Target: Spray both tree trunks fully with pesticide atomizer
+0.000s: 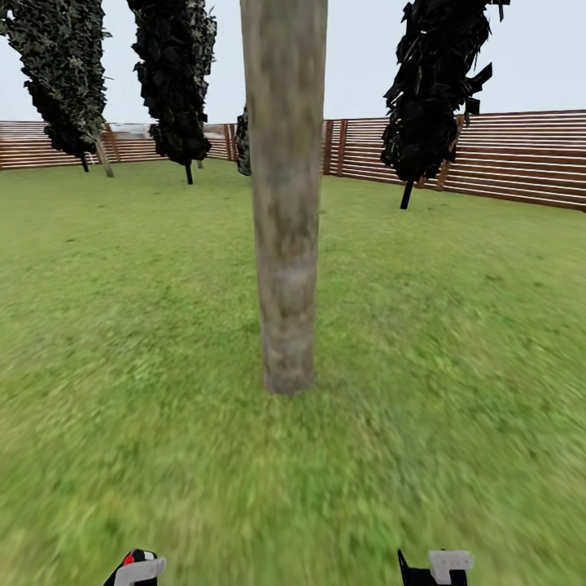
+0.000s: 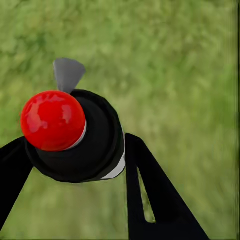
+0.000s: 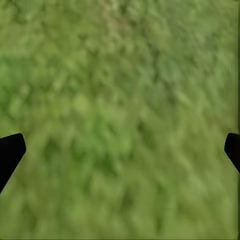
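Pesticide atomizer [image 2: 75,137], black with red cap, is clamped in the left claw [image 2: 70,165] above grass [image 2: 180,60]. Right claw [image 3: 120,150] is spread, empty. Grey-brown tree trunk [image 1: 284,195] stands directly ahead; any pesticide specks appear indiscernible. Slatted fence [image 1: 505,155] behind.

Enclosed garden, outdoors.
A green lawn [image 1: 456,325] is spreading across the whole ground, a brown horizontal-slat wooden fence [image 1: 521,155] is ringing it at the far side, a bare grey-brown tree trunk [image 1: 284,195] is rising mid-lawn, and dark narrow trees [image 1: 175,81] are standing under open pale sky.
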Robot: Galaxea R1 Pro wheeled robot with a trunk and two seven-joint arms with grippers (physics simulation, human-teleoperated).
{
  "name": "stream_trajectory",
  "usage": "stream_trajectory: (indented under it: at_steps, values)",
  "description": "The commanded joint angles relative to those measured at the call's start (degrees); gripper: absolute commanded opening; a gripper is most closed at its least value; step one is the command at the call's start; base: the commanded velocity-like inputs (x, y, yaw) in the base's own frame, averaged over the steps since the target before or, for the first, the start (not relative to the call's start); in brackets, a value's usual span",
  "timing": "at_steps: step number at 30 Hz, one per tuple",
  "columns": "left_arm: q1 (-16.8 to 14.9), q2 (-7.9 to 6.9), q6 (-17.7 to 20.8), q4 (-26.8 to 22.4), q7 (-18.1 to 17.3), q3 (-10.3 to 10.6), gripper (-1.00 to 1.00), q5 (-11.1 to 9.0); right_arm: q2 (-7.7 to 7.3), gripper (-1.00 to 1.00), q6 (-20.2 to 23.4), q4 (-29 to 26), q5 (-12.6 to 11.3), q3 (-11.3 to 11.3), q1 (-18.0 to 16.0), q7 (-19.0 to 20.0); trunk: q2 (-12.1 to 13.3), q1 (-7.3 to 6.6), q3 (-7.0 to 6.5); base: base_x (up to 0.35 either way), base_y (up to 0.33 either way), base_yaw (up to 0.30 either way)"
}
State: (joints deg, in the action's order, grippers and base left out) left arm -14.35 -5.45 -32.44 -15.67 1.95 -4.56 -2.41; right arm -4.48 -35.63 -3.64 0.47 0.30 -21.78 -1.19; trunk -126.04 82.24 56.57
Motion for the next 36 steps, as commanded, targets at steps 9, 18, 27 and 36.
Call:
stream_trajectory:
  at_steps: [9, 18, 27, 36]
  values:
    - [0.0, 0.00, -0.2, 0.0, 0.0, 0.0, -1.00, -0.3, -0.13, 1.00, -0.1, 0.0, 0.1, 0.1, 0.0, -0.1, 0.0, 0.02, 0.05, 0.286, -0.172, 0.000]
    - [0.0, 0.00, -0.2, 0.0, 0.0, 0.0, -1.00, -0.2, -0.26, 1.00, -0.1, 0.0, 0.1, 0.1, 0.0, -0.1, 0.0, 0.02, 0.05, 0.292, -0.172, 0.000]
    - [-0.5, -1.82, 0.1, -0.7, -2.6, 0.5, -1.00, 3.4, 0.07, 1.00, 0.1, -1.6, 3.0, 7.6, -0.1, 0.4, 0.0, 0.02, 0.05, 0.071, -0.034, 0.000]
    - [-1.0, -6.29, 3.7, -10.2, -16.6, 0.6, -1.00, 16.7, -0.20, 1.00, 16.7, -18.6, 21.5, 20.1, -0.7, 14.1, 0.0, 0.02, 0.05, 0.000, 0.000, 0.000]
